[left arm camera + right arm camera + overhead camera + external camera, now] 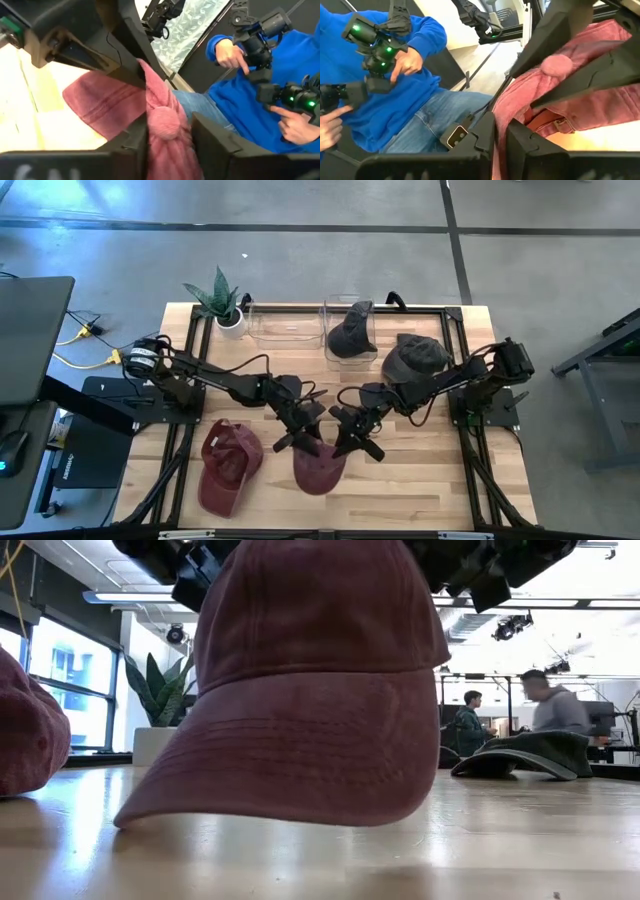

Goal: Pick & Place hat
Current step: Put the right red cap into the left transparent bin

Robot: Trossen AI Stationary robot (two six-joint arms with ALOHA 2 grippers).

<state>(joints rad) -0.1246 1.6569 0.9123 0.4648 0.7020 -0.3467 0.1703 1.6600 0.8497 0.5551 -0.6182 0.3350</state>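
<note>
i had both arms meeting over the maroon hat [318,468] near the middle of the table's front half, just right of a second maroon hat [228,465] that lay on the wood [420,480]. the left gripper [297,432] sat at the hat's crown from the left, and the right gripper [352,435] came at it from the right.

in the left wrist view the fabric and the top button [165,122] of the maroon hat [125,107] stood bunched between the left gripper's [167,145] dark fingers [220,145]; the jaws looked partly closed around that fold, though i could not tell whether they had bitten firmly. in the right wrist view the right gripper [501,137] had its jaws nearly pressed together on a thin pinch of the hat [580,75] at its back edge, by the strap.

to do this step well, i judged the two grips should stay level and rise together, so the soft crown would not twist or slip out. i would have firmed the left pinch before lifting higher and kept the pull gentle, since a thin cloth pinch can slide.

the hat [320,690] looked washed, faded red cotton, with a stitched curved brim hanging above the wood in the low view and a limp crown. a dark hat [352,332] sat in a clear bin [340,315] at the back, and a grey hat [415,358] lay near it.
</note>
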